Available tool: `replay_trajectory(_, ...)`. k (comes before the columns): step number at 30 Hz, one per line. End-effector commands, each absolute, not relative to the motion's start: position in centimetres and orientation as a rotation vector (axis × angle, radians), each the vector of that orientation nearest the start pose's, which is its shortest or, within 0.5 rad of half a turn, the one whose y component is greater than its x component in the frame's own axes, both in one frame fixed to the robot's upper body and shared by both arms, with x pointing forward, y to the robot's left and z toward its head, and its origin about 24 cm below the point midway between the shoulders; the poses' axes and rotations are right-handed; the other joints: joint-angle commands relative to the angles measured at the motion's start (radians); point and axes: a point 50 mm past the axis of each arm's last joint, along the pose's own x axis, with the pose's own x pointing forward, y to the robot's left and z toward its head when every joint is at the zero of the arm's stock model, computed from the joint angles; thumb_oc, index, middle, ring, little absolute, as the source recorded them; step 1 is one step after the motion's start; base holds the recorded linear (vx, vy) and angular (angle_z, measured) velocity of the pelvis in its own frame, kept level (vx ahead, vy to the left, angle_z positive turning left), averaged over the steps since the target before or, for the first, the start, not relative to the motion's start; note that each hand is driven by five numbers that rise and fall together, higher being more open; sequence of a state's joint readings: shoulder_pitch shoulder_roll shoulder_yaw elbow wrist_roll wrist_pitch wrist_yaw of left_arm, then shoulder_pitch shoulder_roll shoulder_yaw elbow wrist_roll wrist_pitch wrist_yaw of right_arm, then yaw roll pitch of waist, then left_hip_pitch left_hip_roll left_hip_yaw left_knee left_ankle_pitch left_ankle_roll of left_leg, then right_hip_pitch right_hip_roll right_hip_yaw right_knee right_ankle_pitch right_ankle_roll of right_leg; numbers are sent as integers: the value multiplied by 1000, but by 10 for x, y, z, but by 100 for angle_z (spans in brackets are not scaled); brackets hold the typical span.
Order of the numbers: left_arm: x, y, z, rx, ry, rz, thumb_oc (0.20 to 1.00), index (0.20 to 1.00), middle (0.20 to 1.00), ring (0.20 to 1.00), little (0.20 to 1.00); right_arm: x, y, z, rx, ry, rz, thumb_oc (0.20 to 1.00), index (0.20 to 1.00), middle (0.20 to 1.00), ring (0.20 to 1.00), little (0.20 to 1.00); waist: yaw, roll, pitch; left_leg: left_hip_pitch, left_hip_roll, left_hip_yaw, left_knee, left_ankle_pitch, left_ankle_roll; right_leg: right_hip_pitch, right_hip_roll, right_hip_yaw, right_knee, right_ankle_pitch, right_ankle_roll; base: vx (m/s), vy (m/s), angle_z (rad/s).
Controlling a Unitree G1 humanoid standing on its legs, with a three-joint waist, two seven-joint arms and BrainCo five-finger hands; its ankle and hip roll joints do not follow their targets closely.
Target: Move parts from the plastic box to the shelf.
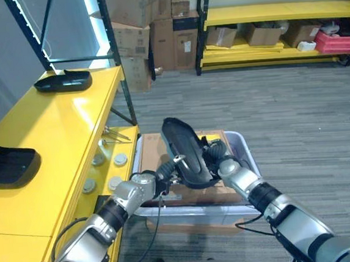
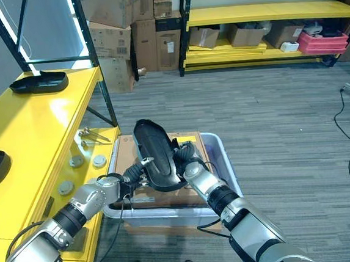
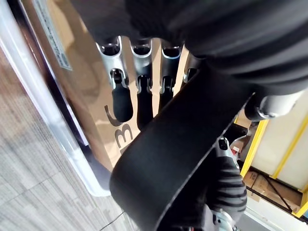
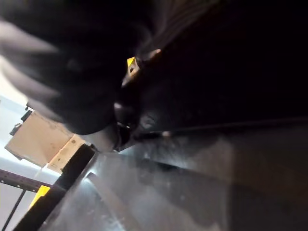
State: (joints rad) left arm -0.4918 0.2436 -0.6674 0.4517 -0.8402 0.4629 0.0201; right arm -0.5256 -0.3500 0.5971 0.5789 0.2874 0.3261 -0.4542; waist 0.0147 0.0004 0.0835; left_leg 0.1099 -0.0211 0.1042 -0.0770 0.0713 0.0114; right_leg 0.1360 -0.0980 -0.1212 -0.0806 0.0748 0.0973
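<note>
A long black curved part (image 1: 182,145) is held tilted above the clear plastic box (image 1: 200,211), between my two hands. My left hand (image 1: 162,180) grips its lower left side. In the left wrist view the part (image 3: 183,144) passes between the fingers (image 3: 121,98) and the thumb (image 3: 269,106). My right hand (image 1: 219,162) is pressed against the part's right side, and its wrist view shows the dark part (image 4: 231,62) very close. The yellow shelf (image 1: 58,129) runs along the left and carries two black parts, one far (image 1: 63,81) and one near (image 1: 6,167).
A cardboard carton (image 1: 149,151) lies in the box. Several round discs (image 1: 113,161) and a metal piece (image 1: 115,135) sit on the shelf's lower ledge. Stacked cartons (image 1: 147,23) and a yellow rack (image 1: 275,13) stand at the back. Grey carpet (image 1: 308,107) spreads to the right.
</note>
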Motion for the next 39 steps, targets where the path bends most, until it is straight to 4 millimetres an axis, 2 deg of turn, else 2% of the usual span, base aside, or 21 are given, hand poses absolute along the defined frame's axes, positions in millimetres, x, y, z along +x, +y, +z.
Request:
replay_trajectory(1, 297, -4, 52, -244, 461, -756, 200, 200, 200, 200, 200, 341, -106, 31, -296, 351, -2, 200, 200, 200, 200, 200, 33, -8, -45, -10, 36, 18, 83, -115, -28, -57, -52, -50, 24, 16, 82, 0, 0, 0)
replay_trajectory(4, 300, -4, 61, -273, 420, -740, 200, 200, 200, 200, 200, 339, -99, 29, -176, 388, 8, 200, 200, 200, 200, 200, 37, -8, -42, -7, 36, 13, 81, -114, -29, -53, -53, -54, 24, 15, 80, 0, 0, 0)
replay_trajectory(6, 302, -3, 66, -286, 399, -727, 200, 200, 200, 200, 200, 338, -97, 28, -117, 403, 13, 319, 319, 319, 319, 319, 39, -7, -39, -6, 36, 11, 81, -114, -29, -51, -53, -56, 24, 16, 79, 0, 0, 0)
replay_trajectory(7, 303, -3, 69, -290, 383, -717, 200, 200, 200, 200, 200, 338, -95, 28, -67, 415, 20, 495, 495, 495, 495, 495, 41, -7, -37, -6, 36, 11, 82, -114, -28, -50, -54, -58, 24, 17, 79, 0, 0, 0)
replay_trajectory(8, 305, -2, 74, -284, 349, -710, 200, 200, 200, 200, 200, 337, -92, 27, 30, 433, 20, 950, 950, 950, 950, 950, 44, -8, -34, -6, 35, 8, 82, -114, -29, -49, -55, -60, 23, 18, 78, 0, 0, 0)
replay_trajectory(9, 306, -1, 75, -282, 340, -708, 200, 200, 200, 200, 200, 337, -92, 27, 47, 435, 21, 1000, 1000, 1000, 1000, 1000, 44, -8, -34, -6, 35, 7, 82, -114, -29, -49, -55, -61, 23, 18, 78, 0, 0, 0)
replay_trajectory(12, 310, 3, 85, -268, 279, -683, 200, 200, 200, 200, 200, 338, -91, 28, 157, 430, 24, 1000, 1000, 1000, 1000, 1000, 50, -8, -32, -5, 35, 3, 81, -114, -29, -45, -57, -68, 21, 18, 77, 0, 0, 0)
replay_trajectory(13, 314, 7, 93, -264, 220, -659, 200, 200, 200, 200, 200, 338, -91, 28, 260, 430, 16, 1000, 1000, 1000, 1000, 1000, 54, -8, -31, -6, 34, 0, 81, -114, -30, -42, -58, -72, 18, 19, 76, 0, 0, 0)
replay_trajectory(15, 314, 7, 93, -262, 215, -658, 200, 200, 200, 200, 200, 337, -91, 28, 264, 430, 16, 1000, 1000, 1000, 1000, 1000, 54, -8, -31, -6, 34, -1, 81, -114, -30, -42, -58, -72, 17, 19, 76, 0, 0, 0)
replay_trajectory(16, 318, 13, 101, -251, 160, -622, 200, 200, 200, 200, 200, 337, -94, 28, 319, 415, 4, 1000, 1000, 1000, 1000, 1000, 56, -7, -32, -5, 34, -3, 80, -114, -30, -40, -58, -74, 15, 19, 76, 0, 0, 0)
replay_trajectory(21, 318, 13, 101, -251, 160, -622, 200, 200, 200, 200, 200, 337, -94, 28, 319, 415, 4, 1000, 1000, 1000, 1000, 1000, 56, -7, -31, -5, 34, -3, 80, -114, -30, -40, -58, -74, 15, 19, 76, 0, 0, 0)
replay_trajectory(22, 320, 19, 105, -245, 134, -592, 200, 200, 200, 200, 200, 336, -98, 27, 349, 394, -12, 1000, 1000, 1000, 1000, 1000, 56, -7, -32, -6, 33, -3, 79, -114, -30, -39, -58, -74, 13, 20, 76, -66, 53, 0)
replay_trajectory(23, 326, 65, 105, -234, 53, -428, 200, 200, 200, 200, 200, 317, -147, 38, 465, 210, -60, 1000, 1000, 1000, 1000, 1000, 14, -9, -19, -4, 36, 15, 81, -114, -23, -50, -57, -61, 17, 23, 83, -67, 53, -1)
replay_trajectory(30, 326, 65, 104, -234, 54, -424, 200, 200, 200, 200, 200, 315, -149, 38, 468, 204, -65, 1000, 1000, 1000, 1000, 1000, 14, -10, -24, -8, 35, 16, 81, -112, -22, -55, -57, -59, 17, 24, 83, -18, 9, -5)
replay_trajectory(31, 323, 78, 96, -207, 26, -318, 200, 200, 200, 200, 200, 302, -181, 75, 516, -11, -126, 1000, 1000, 1000, 1000, 1000, -47, -19, -10, 4, 38, 46, 79, -118, -10, -67, -51, -33, 22, 24, 89, -68, 16, 2)
replay_trajectory(32, 323, 81, 95, -208, 25, -297, 200, 200, 200, 200, 200, 297, -191, 78, 519, -40, -143, 1000, 1000, 1000, 1000, 1000, -59, -21, -14, 1, 38, 56, 77, -117, -8, -75, -49, -25, 22, 27, 89, -72, 18, -14)
replay_trajectory(37, 325, 95, 94, -205, 6, -237, 200, 200, 200, 200, 200, 282, -216, 78, 486, -66, -181, 1000, 1000, 1000, 1000, 1000, -95, -24, -15, 4, 39, 82, 74, -120, -3, -91, -46, -8, 27, 27, 95, -21, 4, -55)
replay_trajectory(39, 326, 103, 96, -198, -26, -200, 200, 200, 200, 200, 200, 273, -225, 66, 494, -17, -209, 1000, 1000, 1000, 1000, 1000, -112, -24, -21, 3, 39, 94, 72, -121, -1, -98, -43, 1, 27, 26, 95, -26, -6, -13)
